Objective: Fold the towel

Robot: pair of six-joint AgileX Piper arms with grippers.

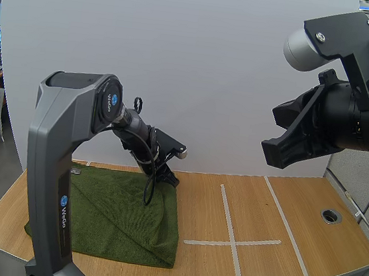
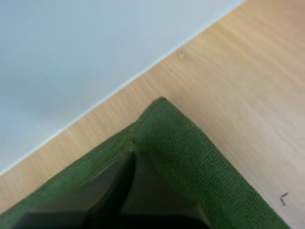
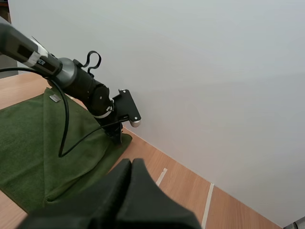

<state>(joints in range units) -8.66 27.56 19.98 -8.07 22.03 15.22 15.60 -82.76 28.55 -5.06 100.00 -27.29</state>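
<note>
Towel (image 2: 190, 152) corner close in wrist view, left end effector (image 2: 134, 156) seemingly pinching

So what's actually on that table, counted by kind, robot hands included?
green towel: 1
grippers: 2, the left gripper pinching the cloth's far corner, the right gripper shut, up in the air
Total: 3
</note>
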